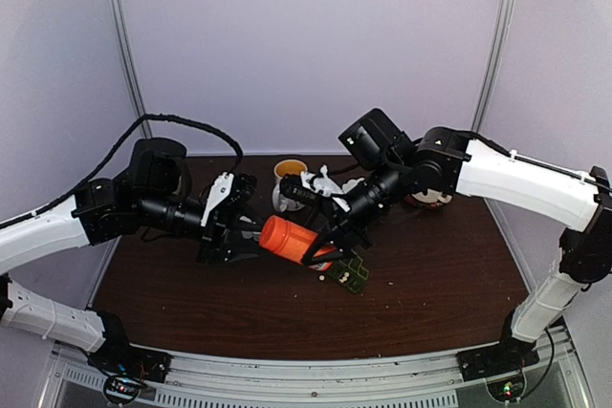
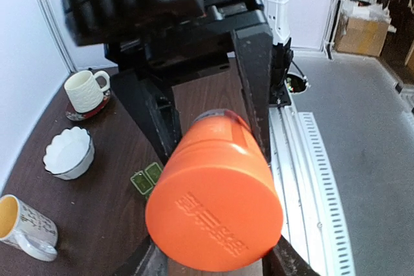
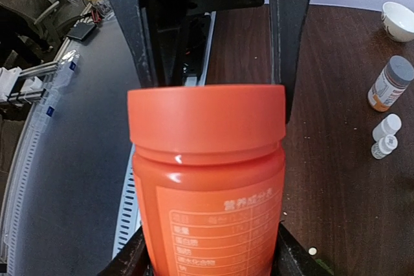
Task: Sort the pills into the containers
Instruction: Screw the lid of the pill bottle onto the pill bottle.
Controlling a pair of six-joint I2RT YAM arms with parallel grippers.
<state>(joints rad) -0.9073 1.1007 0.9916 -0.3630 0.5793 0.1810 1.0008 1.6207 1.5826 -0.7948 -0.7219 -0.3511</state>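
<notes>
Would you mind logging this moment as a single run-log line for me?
left gripper: shut on orange bottle | right gripper: shut on same bottle | lid: on | pill box: on table

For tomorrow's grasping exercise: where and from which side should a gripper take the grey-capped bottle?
The grey-capped bottle stands upright, so I'd come from above and close across its round body below the cap, fingers clear of the two small white bottles standing beside it.

Dark-green compartmented pill box point(image 1: 352, 275) flat on table point(image 1: 440, 265) beside airborne orange bottle point(image 1: 290, 239)
</notes>
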